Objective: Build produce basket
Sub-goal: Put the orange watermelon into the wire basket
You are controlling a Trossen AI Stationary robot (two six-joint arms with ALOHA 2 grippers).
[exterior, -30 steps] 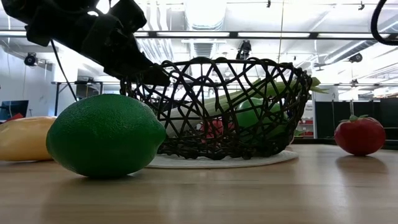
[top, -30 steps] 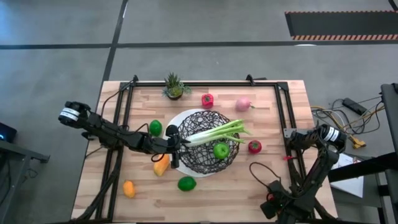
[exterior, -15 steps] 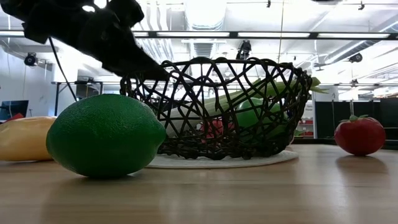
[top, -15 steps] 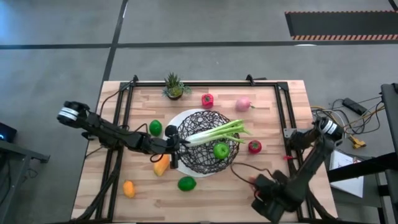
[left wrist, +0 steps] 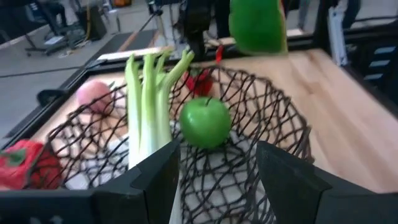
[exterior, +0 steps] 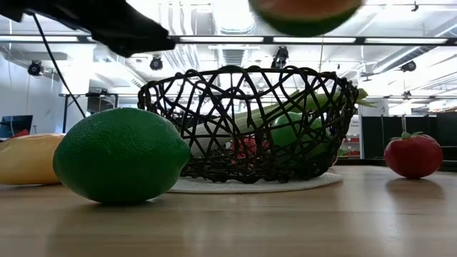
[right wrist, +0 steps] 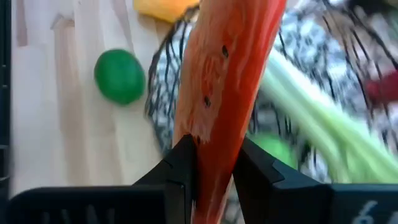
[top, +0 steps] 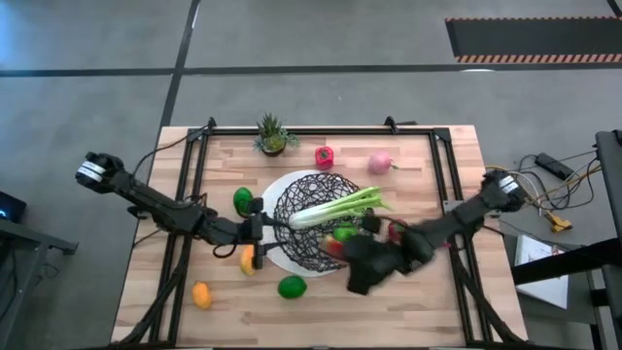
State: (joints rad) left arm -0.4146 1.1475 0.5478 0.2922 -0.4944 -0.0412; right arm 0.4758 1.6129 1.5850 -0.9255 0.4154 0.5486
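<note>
Quick status: right gripper (right wrist: 214, 155) is pinching a long orange-red piece (right wrist: 230, 74) between its fingers. From the left wrist view the same piece shows a green side. In the high view the right arm reaches in from the table's right edge, with the gripper over the basket's near-right rim. The low view shows the piece in the air above the basket's top edge, touching nothing.

Left gripper (top: 259, 230) sits just beside the basket's left rim, fingers spread, nothing between them. It is above the table and partly over a yellow-orange piece (top: 248, 259).

Basket (top: 316, 185) is mid-table on its white plate base. Inside it:
- celery stalk (top: 340, 207) lies across it, leafy end sticking out over the right rim
- green apple (left wrist: 205, 121) sits beside the stalk
- something red sits low behind the mesh; can't tell what

Loose on the table:
- lime (top: 291, 287) near the front, just off the basket
- orange piece (top: 201, 294) front left
- green piece (top: 242, 200) left of the basket
- red piece (top: 324, 156) and pink piece (top: 379, 162) behind the basket
- red piece with a green top (exterior: 413, 155) to the basket's right

Potted plant (top: 272, 134) is at the back edge.
</note>
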